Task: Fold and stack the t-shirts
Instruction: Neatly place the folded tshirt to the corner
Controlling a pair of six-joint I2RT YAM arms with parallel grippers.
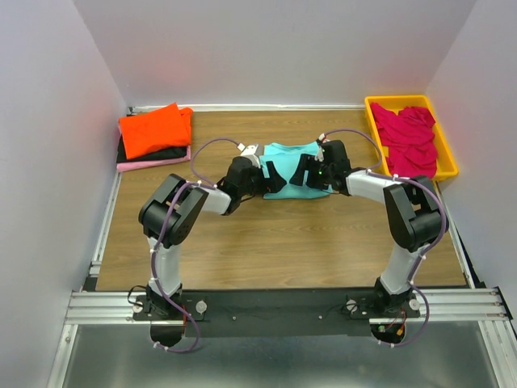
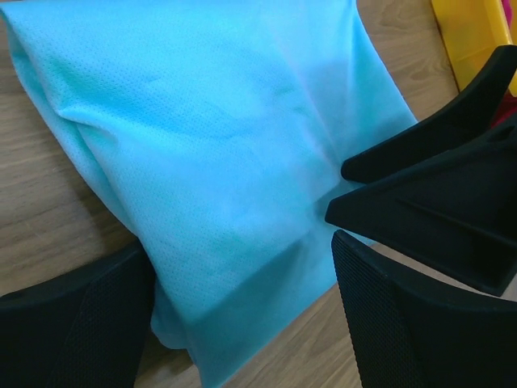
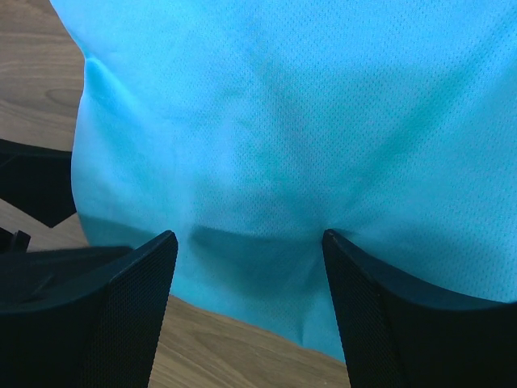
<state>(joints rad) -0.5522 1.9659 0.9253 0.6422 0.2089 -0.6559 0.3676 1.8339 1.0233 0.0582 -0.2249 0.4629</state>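
Two arms reach forward from the near edge, elbows raised and bent outward, forearms angling inward so that the wrists draw close over the middle of the wooden counter [image 1: 275, 250]. Between them lies the turquoise t-shirt [image 1: 287, 152], folded into a compact shape a little beyond the centre of the counter. The left pincer [image 1: 271, 175] comes at it from the left and the right pincer [image 1: 304, 173] from the right, their tips near each other over the shirt's near part.

Each wrist view shows the same stance: the fingers are spread wide, one at either side of the frame, with the shirt's near edge lying between them and nothing clamped. Whether the fingertips press on the cloth cannot be told. In the left wrist view the other pincer's black fingers jut in from the right, their tips over the shirt's edge.

At the far left corner sits a stack – an orange-red t-shirt [image 1: 153, 129] on top, a black t-shirt [image 1: 166, 152] under it, a pale pink t-shirt [image 1: 145, 165] at the bottom. At the far right a yellow tray [image 1: 370, 113] holds crumpled magenta t-shirts [image 1: 408, 137].
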